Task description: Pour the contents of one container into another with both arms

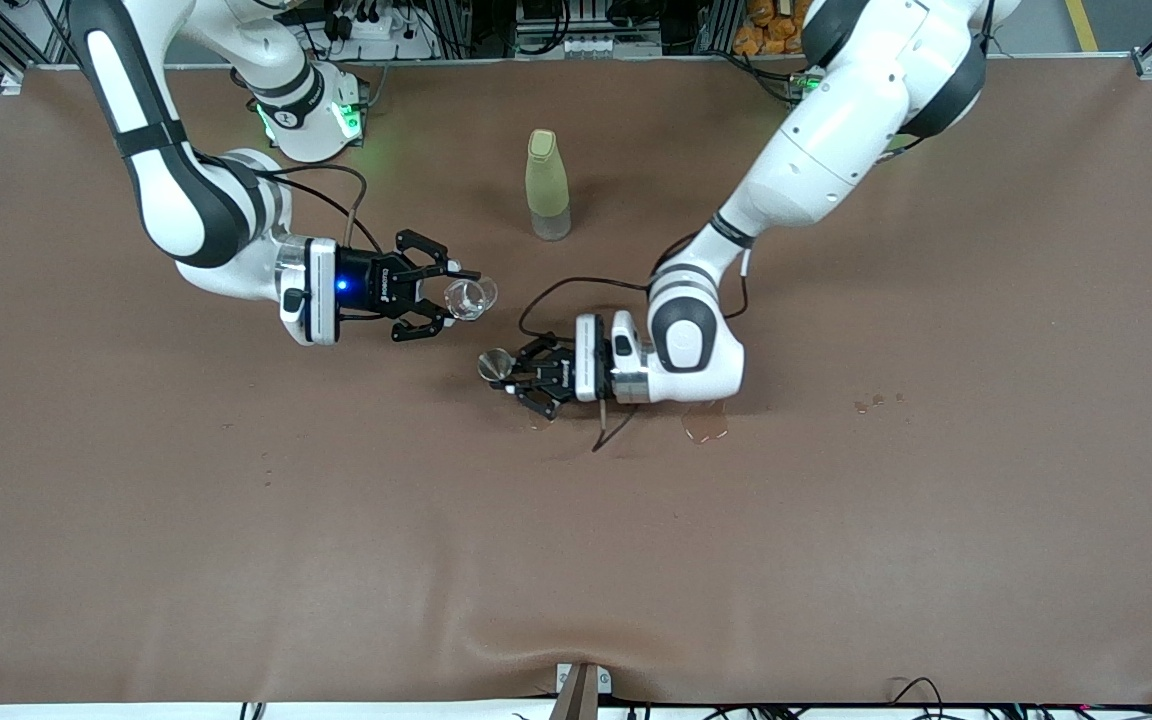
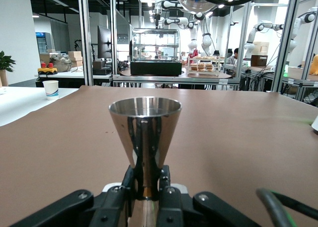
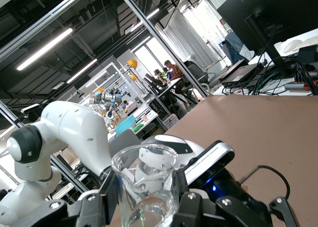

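A clear glass beaker (image 1: pixel 471 297) is held above the table in my right gripper (image 1: pixel 458 298), whose fingers are shut on its sides. In the right wrist view the beaker (image 3: pixel 144 180) fills the space between the fingers (image 3: pixel 193 207) and looks tilted against the table. A steel jigger (image 1: pixel 494 366) stands upright in my left gripper (image 1: pixel 513 376), low over the table and just below the beaker in the front view. In the left wrist view the jigger (image 2: pixel 144 125) rises from the shut left gripper (image 2: pixel 145 181), its mouth facing up.
A pale green bottle (image 1: pixel 547 185) with a cap stands farther from the front camera than both grippers. A wet patch (image 1: pixel 704 425) lies on the brown table cover (image 1: pixel 236 520) by the left wrist, with small drops (image 1: pixel 876 402) farther from the left gripper.
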Robot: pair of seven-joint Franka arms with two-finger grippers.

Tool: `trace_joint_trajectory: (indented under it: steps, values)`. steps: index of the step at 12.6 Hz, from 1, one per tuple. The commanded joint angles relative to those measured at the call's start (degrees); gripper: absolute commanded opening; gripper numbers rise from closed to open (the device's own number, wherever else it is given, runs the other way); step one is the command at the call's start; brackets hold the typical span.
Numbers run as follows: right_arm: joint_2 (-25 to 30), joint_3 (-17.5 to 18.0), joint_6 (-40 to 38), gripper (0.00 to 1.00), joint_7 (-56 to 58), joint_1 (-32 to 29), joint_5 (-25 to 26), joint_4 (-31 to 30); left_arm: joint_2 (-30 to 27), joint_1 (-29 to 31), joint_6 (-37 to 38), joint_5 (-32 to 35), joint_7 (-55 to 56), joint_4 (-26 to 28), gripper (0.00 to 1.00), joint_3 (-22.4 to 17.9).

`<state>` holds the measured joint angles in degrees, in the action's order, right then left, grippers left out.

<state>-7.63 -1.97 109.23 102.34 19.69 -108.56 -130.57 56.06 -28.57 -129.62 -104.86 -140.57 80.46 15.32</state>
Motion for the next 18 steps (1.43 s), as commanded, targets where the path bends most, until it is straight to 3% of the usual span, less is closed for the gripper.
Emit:
trace_joint_trajectory:
  steps: [1,4,18]
  values:
    - [0.0,-0.6,-0.1,0.14,0.2,0.3,-1.7,-1.7,1.7,-6.2,-1.2,-5.9,-0.8,-3.8,0.00,-5.2]
    - [-1.0,-0.8,-0.4,0.14,-1.3,-1.2,-1.7,-2.1,1.7,-10.9,-1.2,-10.9,-0.8,-4.5,0.00,-9.6]
    - [-3.5,-0.8,-0.3,0.13,-19.4,-1.3,-1.7,-3.8,1.7,-10.7,-1.2,-11.2,-0.8,-4.1,0.00,-9.6]
